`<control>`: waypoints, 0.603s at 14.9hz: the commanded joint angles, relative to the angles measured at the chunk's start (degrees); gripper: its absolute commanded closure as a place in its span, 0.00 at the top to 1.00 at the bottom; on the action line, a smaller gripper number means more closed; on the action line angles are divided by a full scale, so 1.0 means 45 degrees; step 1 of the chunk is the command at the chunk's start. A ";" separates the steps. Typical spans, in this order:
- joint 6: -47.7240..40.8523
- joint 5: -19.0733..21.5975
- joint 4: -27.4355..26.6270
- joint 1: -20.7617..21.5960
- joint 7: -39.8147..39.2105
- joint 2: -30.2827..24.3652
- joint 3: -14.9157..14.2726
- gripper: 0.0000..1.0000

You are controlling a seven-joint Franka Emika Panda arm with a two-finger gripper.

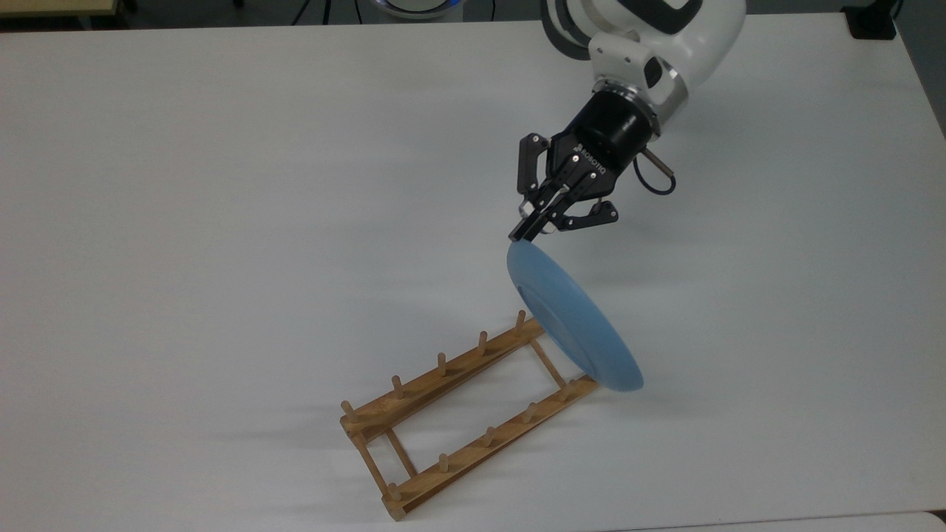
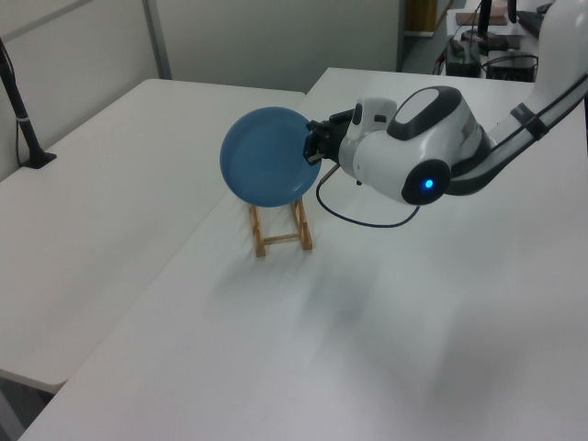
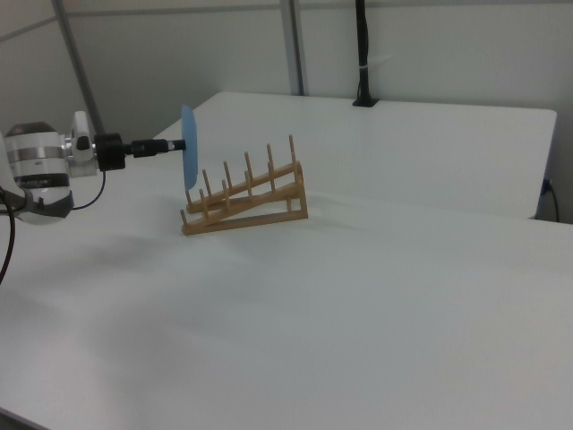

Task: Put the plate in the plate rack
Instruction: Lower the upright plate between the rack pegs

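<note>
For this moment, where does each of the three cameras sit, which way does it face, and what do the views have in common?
Top view: high above the table, looking down; gripper holds the plate by its rim over the plate rack.
Left view: off the rack's end, facing the plate's broad face; white arm at the left view's right.
Right view: low, side-on; plate edge-on, arm at the right view's left.
Shared: all show plate, rack and gripper.

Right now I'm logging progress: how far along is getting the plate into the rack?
Done: the gripper has the plate by its rim, on edge. In hand: it hangs in the air at the near end of the plate rack, above the pegs in the right view. Left: lower it between pegs and let go.
</note>
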 commanded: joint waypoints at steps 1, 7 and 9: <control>-0.0848 -0.0441 -0.0293 0.0672 0.0537 -0.0074 -0.0103 0.00; -0.1512 -0.0752 -0.0508 0.0889 0.0790 0.0394 -0.0103 0.00; -0.1708 -0.1045 -0.0586 0.0889 0.1102 0.0453 -0.0103 0.00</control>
